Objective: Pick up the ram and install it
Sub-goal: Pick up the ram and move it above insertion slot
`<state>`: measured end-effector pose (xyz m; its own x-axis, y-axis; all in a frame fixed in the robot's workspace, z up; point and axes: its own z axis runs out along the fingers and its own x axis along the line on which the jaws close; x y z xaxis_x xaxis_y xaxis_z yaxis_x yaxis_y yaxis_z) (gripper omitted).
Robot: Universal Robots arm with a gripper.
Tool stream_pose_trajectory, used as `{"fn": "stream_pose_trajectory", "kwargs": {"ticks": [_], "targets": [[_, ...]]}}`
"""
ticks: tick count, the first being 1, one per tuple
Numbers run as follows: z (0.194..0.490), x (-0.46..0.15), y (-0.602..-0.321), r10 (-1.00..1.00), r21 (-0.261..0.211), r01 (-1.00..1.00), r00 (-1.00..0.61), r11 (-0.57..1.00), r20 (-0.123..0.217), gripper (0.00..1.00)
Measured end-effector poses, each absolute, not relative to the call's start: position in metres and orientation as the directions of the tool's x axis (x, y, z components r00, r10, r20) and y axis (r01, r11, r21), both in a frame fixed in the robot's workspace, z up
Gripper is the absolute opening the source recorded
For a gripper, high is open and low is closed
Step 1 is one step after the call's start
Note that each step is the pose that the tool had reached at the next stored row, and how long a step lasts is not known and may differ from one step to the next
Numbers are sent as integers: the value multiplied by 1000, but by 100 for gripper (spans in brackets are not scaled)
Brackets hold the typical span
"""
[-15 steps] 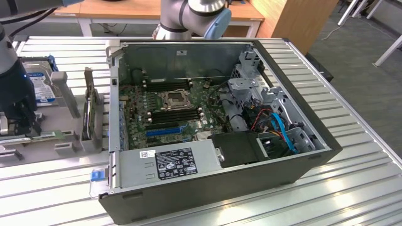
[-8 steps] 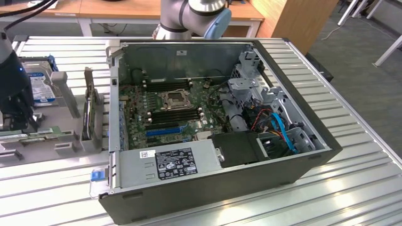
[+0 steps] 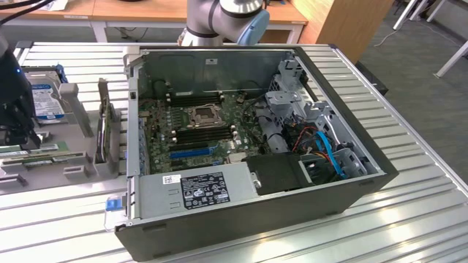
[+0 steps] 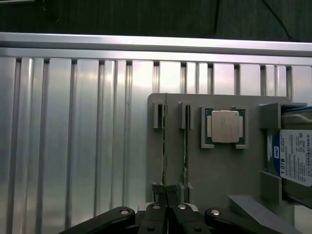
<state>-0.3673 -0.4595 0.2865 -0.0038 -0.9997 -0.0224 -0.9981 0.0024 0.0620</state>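
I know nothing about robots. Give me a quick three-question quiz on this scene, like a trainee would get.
1. True or false: the computer case lies on the slatted table with its side open.
2. Pick one: the gripper is shut on A) the ram, B) the hard drive, C) the processor.
3. Fill in: counting the ram, ___ thin sticks stand on edge in the grey holder in the wrist view.

Key: 1 true; 2 A; 3 two.
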Motion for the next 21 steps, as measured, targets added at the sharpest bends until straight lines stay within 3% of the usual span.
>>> {"fn": "stream_pose_trajectory", "kwargs": {"ticks": [21], "targets": [[325,-367,-459,-1000,62,-998,-4,2,-22,12]]}}
